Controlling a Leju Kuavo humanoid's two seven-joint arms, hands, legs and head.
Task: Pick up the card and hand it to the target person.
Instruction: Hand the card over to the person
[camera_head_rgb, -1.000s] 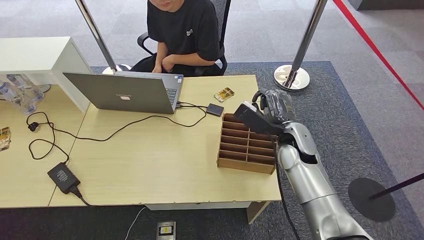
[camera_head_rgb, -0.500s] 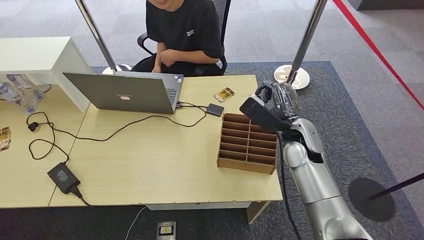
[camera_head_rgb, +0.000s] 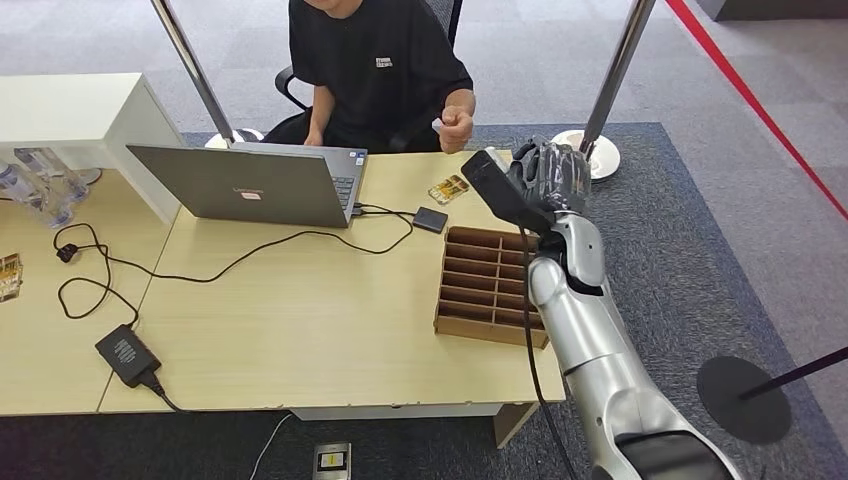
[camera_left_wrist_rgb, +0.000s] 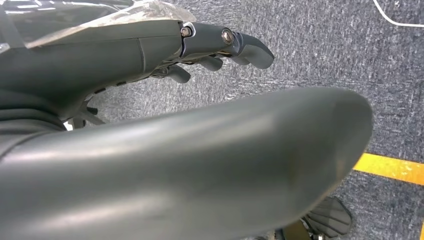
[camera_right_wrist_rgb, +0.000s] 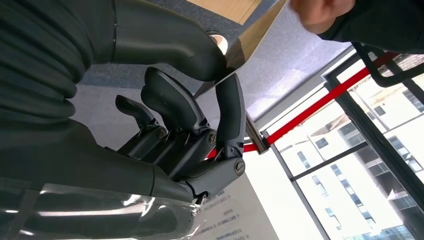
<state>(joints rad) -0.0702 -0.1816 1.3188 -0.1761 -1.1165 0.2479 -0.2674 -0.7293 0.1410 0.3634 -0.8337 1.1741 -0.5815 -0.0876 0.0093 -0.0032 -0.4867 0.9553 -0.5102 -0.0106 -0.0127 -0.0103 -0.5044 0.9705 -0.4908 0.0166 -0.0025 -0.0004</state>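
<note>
I see my right hand (camera_head_rgb: 548, 175) pinching the card (camera_head_rgb: 497, 193) over the table's (camera_head_rgb: 300, 320) far right corner, near the person's hand (camera_head_rgb: 456, 125).

The card (camera_head_rgb: 497, 189) is a thin, flat rectangle that looks pale brown in the right wrist view. It is off the table, held up in the air above the far right part of the desk, over the far edge of the wooden slotted box (camera_head_rgb: 495, 288). It is tilted, its far end raised and pointing toward the person (camera_head_rgb: 385, 70). The right hand (camera_head_rgb: 548, 177) pinches its near end between thumb and fingers. The person's hand (camera_head_rgb: 457, 122) is near the card's far end, not touching.
</note>
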